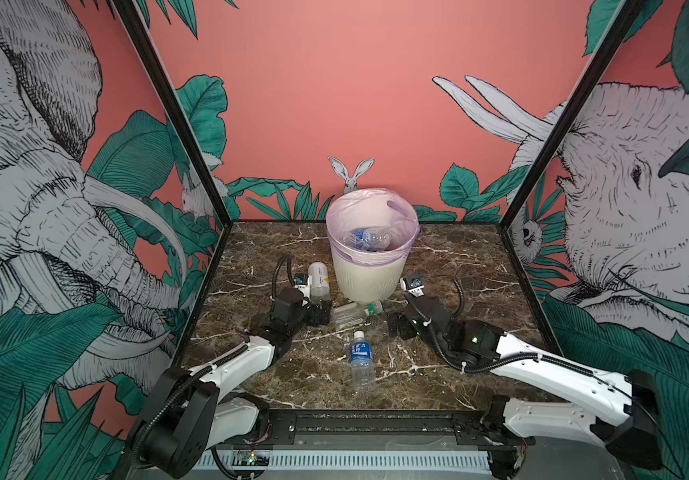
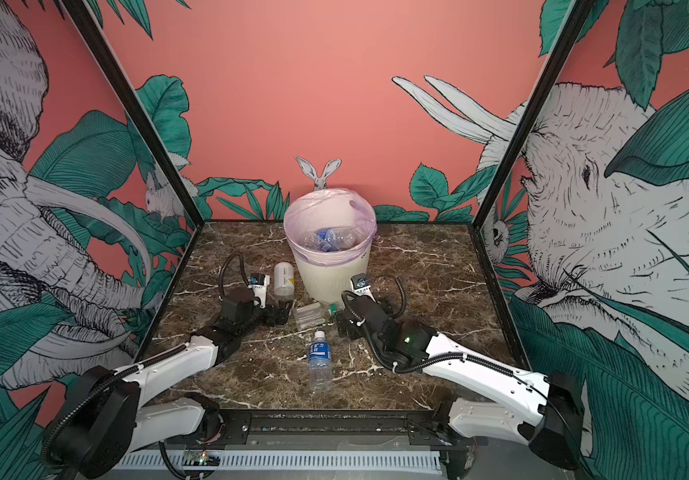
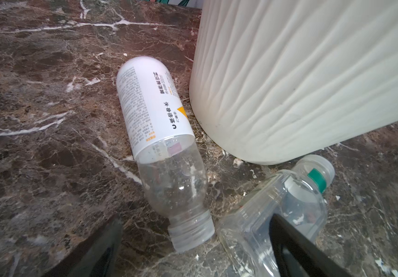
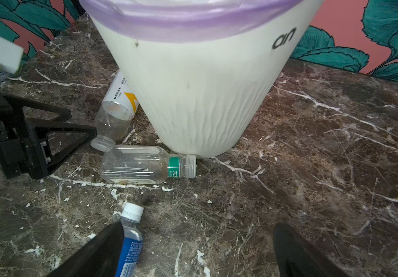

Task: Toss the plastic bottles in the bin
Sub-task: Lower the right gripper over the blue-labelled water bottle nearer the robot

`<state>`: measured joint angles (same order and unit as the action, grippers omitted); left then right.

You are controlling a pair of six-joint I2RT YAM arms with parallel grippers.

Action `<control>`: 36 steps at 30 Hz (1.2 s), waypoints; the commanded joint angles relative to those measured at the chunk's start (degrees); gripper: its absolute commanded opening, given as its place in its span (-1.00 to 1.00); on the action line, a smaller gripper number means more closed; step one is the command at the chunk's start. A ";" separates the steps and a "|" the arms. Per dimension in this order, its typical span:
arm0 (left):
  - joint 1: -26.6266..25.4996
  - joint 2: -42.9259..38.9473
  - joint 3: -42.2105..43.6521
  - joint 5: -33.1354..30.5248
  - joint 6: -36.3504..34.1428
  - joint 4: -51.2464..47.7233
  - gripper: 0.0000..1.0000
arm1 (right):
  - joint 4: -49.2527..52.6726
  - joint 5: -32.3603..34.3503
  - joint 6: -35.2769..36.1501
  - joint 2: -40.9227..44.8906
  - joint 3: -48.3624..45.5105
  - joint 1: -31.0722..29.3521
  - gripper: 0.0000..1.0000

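Left gripper (image 1: 322,312) wide, empty, by the cap of white-and-yellow-labelled bottle (image 1: 318,279) lying beside bin (image 1: 369,278); right gripper (image 1: 396,326) wide, empty. Green-banded clear bottle (image 1: 353,312) at bin's foot, blue-labelled bottle (image 1: 361,360) farther front, crumpled bottles (image 1: 365,239) inside. Brown marble tabletop (image 1: 459,270), pink jungle-mural walls (image 1: 334,83)

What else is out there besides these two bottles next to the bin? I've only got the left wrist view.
Observer: A third one. A blue-label bottle lies on the table, nearer the robot and apart from those two.
Operator: Anything inside the bin?
Observer: Yes, the bin holds several clear bottles, one with a blue label.
Operator: And the right arm?
Observer: The right gripper is low in front of the bin, jaws open and empty, facing the green-banded bottle.
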<state>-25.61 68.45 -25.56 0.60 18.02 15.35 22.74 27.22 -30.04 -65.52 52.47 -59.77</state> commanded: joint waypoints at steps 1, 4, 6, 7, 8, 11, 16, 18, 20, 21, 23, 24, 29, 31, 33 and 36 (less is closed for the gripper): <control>0.38 -0.42 -0.71 0.45 0.61 0.73 0.93 | -2.28 -0.75 -3.24 -1.85 -0.70 -1.28 0.98; 0.53 -0.28 -0.67 0.43 0.70 0.73 0.93 | -3.14 -1.65 -4.84 -3.27 -1.26 -2.24 0.97; 0.47 -0.17 -0.81 0.68 0.78 0.77 0.93 | -4.66 -3.04 -6.41 -4.21 -2.04 -2.82 0.97; 0.44 -0.15 -0.80 0.72 0.79 0.86 0.93 | -5.55 -3.97 -7.40 -4.92 -2.43 -3.15 0.97; 0.48 -0.12 -0.85 0.72 0.79 0.75 0.93 | -6.13 -4.51 -8.03 -5.62 -2.69 -3.54 0.96; 0.52 -0.07 -0.82 0.78 0.79 0.73 0.93 | -6.73 -5.18 -9.88 -8.31 -2.64 -5.02 0.96; 0.56 -0.26 -0.81 0.98 0.87 0.80 0.93 | -7.50 -6.46 -12.77 -11.27 -2.72 -6.72 0.96; 0.56 -0.36 -0.82 1.06 0.87 0.73 0.93 | -7.79 -6.96 -13.60 -11.94 -2.72 -7.34 0.95; 0.51 -0.38 -0.81 0.98 0.94 0.74 0.93 | -8.36 -7.63 -14.52 -12.58 -2.80 -8.09 0.95; 0.64 -0.33 -0.81 1.08 0.96 0.73 0.93 | -8.80 -8.28 -15.12 -13.10 -2.92 -8.40 0.94; 0.62 -0.34 -0.81 1.07 0.91 0.73 0.92 | -9.38 -9.41 -16.20 -13.99 -2.98 -9.10 0.93; 0.64 -0.38 -0.82 1.07 0.95 0.77 0.93 | -9.44 -9.63 -16.77 -14.48 -2.95 -9.59 0.93; 0.65 -0.42 -0.78 1.16 0.99 0.77 0.93 | -10.03 -10.44 -18.71 -16.67 -2.90 -11.82 0.92; 0.63 -0.42 -0.76 1.16 1.05 0.73 0.93 | -10.32 -10.67 -19.63 -17.52 -2.85 -12.67 0.91; 0.61 -0.40 -0.81 1.24 1.03 0.73 0.93 | -10.76 -11.02 -20.36 -18.51 -2.80 -13.34 0.91; 0.65 -0.33 -0.80 1.32 1.05 0.73 0.92 | -11.05 -11.45 -21.27 -20.27 -2.39 -14.26 0.90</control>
<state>-25.30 68.45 -25.56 1.48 18.44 15.35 13.32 15.94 -48.88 -84.66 49.87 -73.17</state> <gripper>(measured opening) 0.964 0.951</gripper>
